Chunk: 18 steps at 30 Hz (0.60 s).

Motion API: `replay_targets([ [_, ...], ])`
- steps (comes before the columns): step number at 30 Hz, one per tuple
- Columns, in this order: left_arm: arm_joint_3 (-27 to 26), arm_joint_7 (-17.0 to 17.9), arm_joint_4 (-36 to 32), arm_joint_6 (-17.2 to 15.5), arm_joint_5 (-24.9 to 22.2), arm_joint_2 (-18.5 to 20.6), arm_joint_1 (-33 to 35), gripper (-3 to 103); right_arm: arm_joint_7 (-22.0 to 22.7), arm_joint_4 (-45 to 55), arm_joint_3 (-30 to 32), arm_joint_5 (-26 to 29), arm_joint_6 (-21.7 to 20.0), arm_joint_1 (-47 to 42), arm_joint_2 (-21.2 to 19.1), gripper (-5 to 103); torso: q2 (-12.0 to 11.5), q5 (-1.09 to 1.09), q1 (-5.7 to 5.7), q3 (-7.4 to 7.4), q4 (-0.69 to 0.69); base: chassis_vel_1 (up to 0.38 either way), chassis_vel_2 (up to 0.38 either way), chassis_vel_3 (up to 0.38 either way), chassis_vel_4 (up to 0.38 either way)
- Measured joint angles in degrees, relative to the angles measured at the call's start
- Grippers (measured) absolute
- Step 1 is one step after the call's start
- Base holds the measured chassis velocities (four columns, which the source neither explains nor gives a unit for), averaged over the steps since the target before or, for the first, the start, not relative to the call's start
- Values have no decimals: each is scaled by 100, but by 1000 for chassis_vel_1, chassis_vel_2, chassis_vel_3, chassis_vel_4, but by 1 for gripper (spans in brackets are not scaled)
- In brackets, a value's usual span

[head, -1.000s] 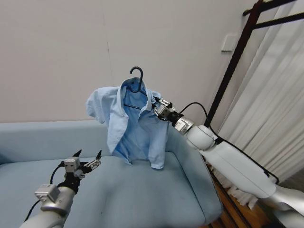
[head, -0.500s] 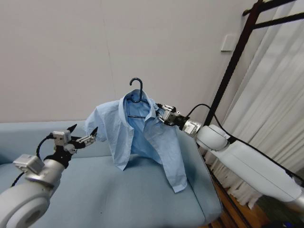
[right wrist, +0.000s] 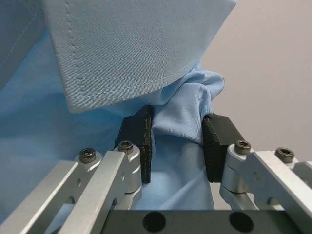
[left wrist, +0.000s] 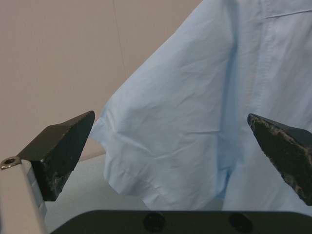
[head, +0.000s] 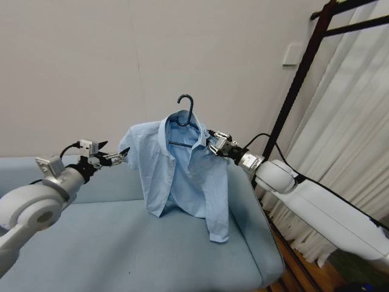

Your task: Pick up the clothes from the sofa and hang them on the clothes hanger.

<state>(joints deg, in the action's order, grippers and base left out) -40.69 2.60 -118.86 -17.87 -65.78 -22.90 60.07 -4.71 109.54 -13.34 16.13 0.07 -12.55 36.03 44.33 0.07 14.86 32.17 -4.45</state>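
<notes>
My right claw [head: 216,145] is pinching the light blue shirt [head: 182,173] at its shoulder, just under the collar. In the right wrist view a fold of the cloth is squeezed between my two black pads [right wrist: 142,141]. The shirt sits on a dark hanger [head: 185,109] whose hook stands up above the collar. I hold both in the air over the pale blue sofa [head: 109,255], in front of the plain wall. The shirt hangs open at the front, and its hem hangs down over the seat.

My left claw [head: 120,156] is spread wide and raised level with the shirt's short sleeve on my left, its tips just beside the sleeve's edge. In the left wrist view the sleeve lies ahead, between my two dark fingertips [left wrist: 63,146]. I cannot tell whether either tip touches the cloth.

The dark clothes rack [head: 298,85] stands to my right, beside the white curtain [head: 352,140] and apart from the shirt.
</notes>
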Motion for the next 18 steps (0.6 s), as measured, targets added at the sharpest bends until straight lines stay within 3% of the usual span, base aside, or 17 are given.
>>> replay_targets([
  [5,276,-528,557,262,3,21,-321,100,-6,-13,-4,56,84,-50,51,25,0,0,0,-1,-3,0,0,0,0],
  [15,488,-1366,1279,320,156,181,-541,101,-58,-62,-87,154,183,47,198,25,0,2,0,-1,-1,0,0,0,0],
  [18,504,-1494,1432,439,252,191,-452,90,-86,-57,-102,163,213,57,245,25,0,1,0,-1,0,0,0,0,0],
])
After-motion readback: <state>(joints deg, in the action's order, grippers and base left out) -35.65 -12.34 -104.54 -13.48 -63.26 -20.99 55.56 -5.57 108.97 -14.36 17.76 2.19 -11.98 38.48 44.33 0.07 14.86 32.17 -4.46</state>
